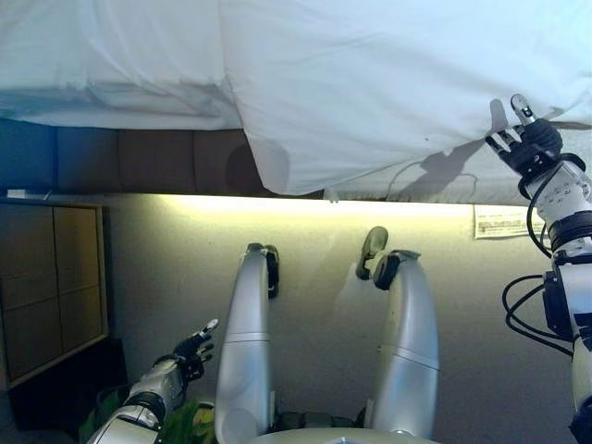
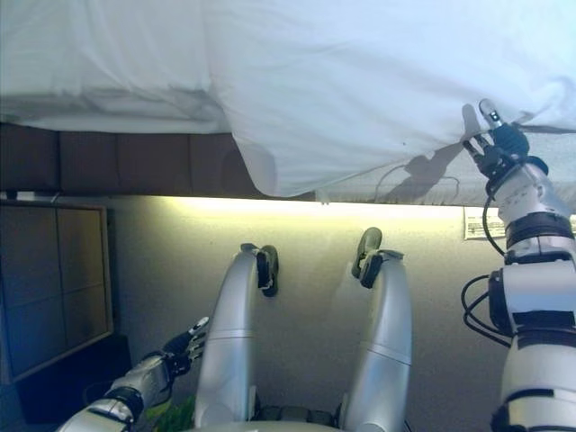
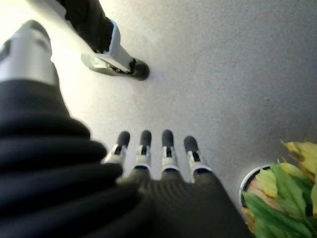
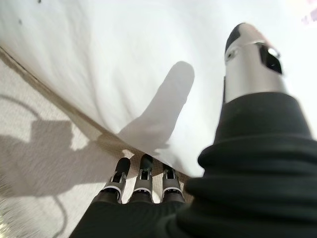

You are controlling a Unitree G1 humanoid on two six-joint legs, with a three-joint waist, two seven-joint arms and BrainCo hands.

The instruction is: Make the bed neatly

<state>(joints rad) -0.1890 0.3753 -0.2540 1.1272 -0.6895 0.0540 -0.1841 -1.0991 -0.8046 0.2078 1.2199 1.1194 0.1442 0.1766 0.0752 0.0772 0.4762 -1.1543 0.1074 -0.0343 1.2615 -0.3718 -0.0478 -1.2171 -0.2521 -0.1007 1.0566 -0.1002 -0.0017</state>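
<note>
A white duvet (image 1: pixel 370 83) covers the bed, and one corner (image 1: pixel 277 176) hangs down over the bed's near side. To its left a white sheet (image 1: pixel 102 55) lies flatter over the mattress. My right hand (image 1: pixel 525 143) is at the duvet's lower edge on the right. In the right wrist view its fingers (image 4: pixel 141 178) are straight, with their tips at the edge of the cloth. The thumb (image 4: pixel 250 64) is stretched out over the white cloth. My left hand (image 1: pixel 192 350) hangs low by the floor, away from the bed, its fingers (image 3: pixel 167 148) straight and empty.
The bed's dark base (image 1: pixel 157 157) runs along below the sheet, with a lit strip beneath it. A wooden cabinet (image 1: pixel 51 287) stands on the left. A potted green plant (image 3: pixel 282 188) is on the floor near my left hand. A white label (image 1: pixel 504 222) lies at the right.
</note>
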